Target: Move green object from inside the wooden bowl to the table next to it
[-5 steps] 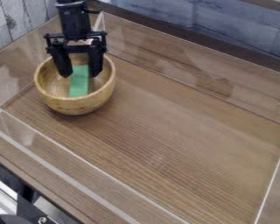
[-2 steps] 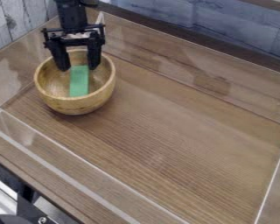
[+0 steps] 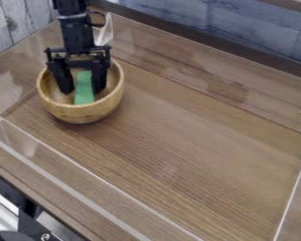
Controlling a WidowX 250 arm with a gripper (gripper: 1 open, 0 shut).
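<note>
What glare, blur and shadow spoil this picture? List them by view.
Camera view: pale glare sheens the table at upper left and along the clear acrylic walls; the whole frame is soft and low in detail; the open gripper is a dark shape over the wooden bowl, partly hiding the green object; shadows are faint.

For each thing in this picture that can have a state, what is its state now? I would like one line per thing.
Black pincer: open, lowered into the bowl, one finger on each side of the green block.
Small flat bright-green rectangular block: inside the bowl, leaning on its inner wall, not yet gripped.
Round light tan wooden bowl: upright on the table, holding the block.
Dark brown wood-grain table: carries the bowl.
</note>
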